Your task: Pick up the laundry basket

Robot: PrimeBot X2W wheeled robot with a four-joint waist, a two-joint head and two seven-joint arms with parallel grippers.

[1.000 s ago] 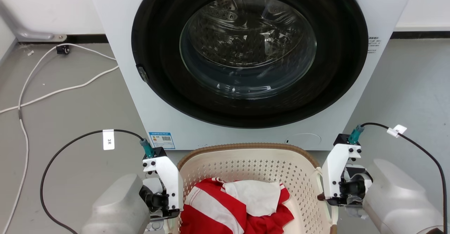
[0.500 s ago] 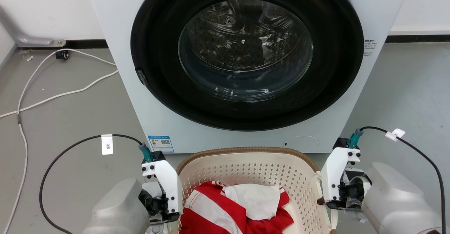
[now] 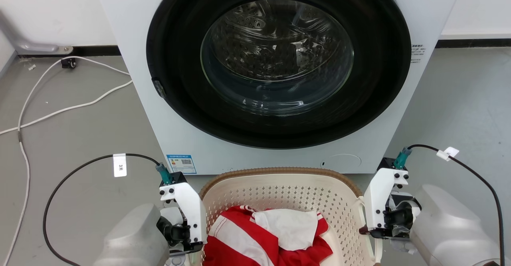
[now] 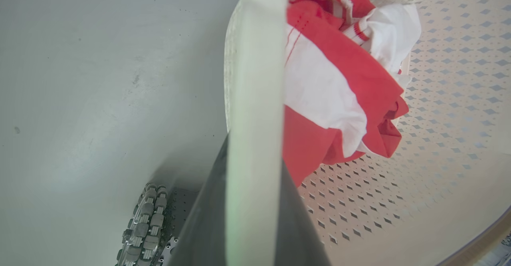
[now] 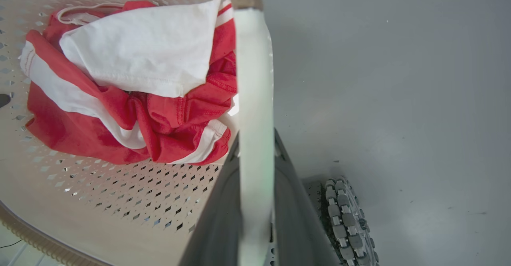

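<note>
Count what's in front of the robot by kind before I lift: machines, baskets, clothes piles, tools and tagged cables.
washing machine: 1
laundry basket: 1
pile of red and white clothes: 1
tools: 2 (left tool, right tool)
tagged black cables: 2
Total: 7

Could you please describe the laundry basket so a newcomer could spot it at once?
Start at the big white washing machine with its round dark door. Directly in front of it is the laundry basket: cream, with perforated walls, a brown woven-look rim and red-and-white clothes inside.
</note>
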